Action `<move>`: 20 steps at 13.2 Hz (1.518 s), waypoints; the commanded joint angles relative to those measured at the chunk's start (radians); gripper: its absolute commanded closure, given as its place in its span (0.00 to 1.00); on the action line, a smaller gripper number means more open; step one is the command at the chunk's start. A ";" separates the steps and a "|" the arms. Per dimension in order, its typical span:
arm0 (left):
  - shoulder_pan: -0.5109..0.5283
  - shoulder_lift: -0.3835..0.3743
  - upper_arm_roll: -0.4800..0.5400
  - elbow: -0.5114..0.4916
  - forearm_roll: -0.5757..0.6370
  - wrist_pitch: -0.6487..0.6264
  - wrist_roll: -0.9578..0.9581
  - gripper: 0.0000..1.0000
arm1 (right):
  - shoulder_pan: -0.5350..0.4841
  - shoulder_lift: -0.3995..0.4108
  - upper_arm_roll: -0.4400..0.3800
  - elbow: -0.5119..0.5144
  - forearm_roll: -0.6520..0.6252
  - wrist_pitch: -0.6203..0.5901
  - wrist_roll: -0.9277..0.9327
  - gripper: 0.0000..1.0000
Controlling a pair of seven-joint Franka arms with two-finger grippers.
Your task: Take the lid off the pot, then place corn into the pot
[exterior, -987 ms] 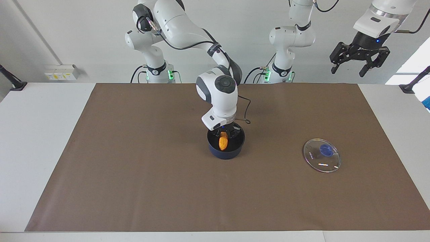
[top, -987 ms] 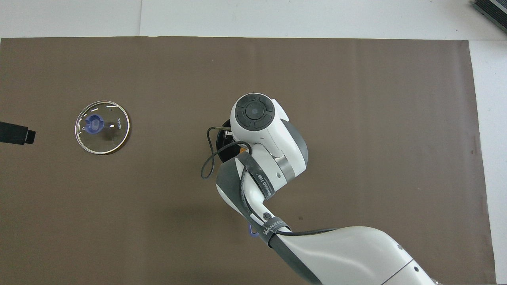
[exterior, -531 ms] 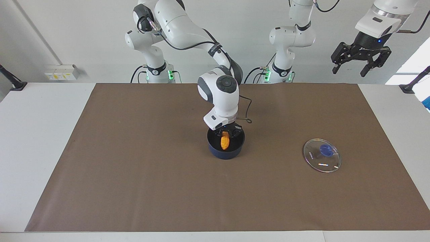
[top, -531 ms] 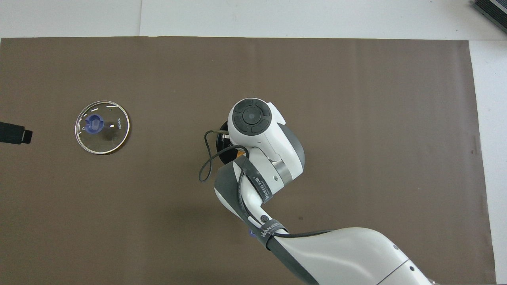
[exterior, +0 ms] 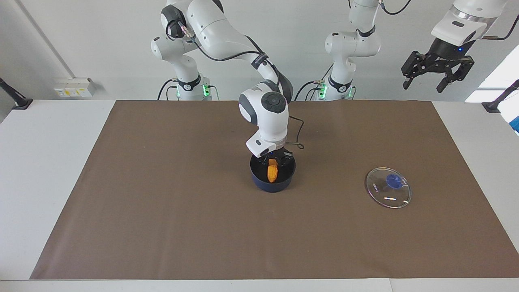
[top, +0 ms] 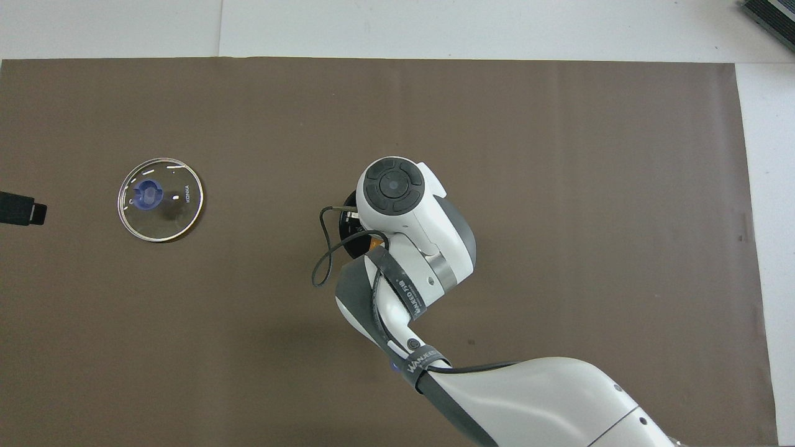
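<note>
Right end effector (exterior: 274, 159) is low over the pot (exterior: 272, 177); can't tell whether it has let go of the corn (exterior: 272, 171), which sits inside. Lid (exterior: 388, 187) lies on the worktop toward the left arm's end; left end effector (exterior: 436, 75) waits raised, wide open, empty. Placement looks nearly done.

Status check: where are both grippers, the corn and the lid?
Right gripper at the pot mouth, corn inside below it. Left gripper open, waiting high. Lid flat on mat, nothing in the way.

Yellow-orange corn (exterior: 272, 173), navy pot (exterior: 272, 183) with black inside, blue-knobbed clear lid (exterior: 388, 187), brown mat (exterior: 162, 194).
</note>
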State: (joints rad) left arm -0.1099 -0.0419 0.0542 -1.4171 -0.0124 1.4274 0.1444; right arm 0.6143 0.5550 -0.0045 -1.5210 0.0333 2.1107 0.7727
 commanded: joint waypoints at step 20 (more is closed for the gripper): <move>-0.002 -0.009 -0.004 0.007 0.012 -0.032 -0.011 0.00 | -0.490 -0.487 -0.008 0.002 0.000 -0.467 -0.574 0.00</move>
State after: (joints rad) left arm -0.1099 -0.0425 0.0514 -1.4171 -0.0124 1.4169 0.1426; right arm 0.1877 0.1161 -0.0252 -1.5034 0.0200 1.7026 0.2914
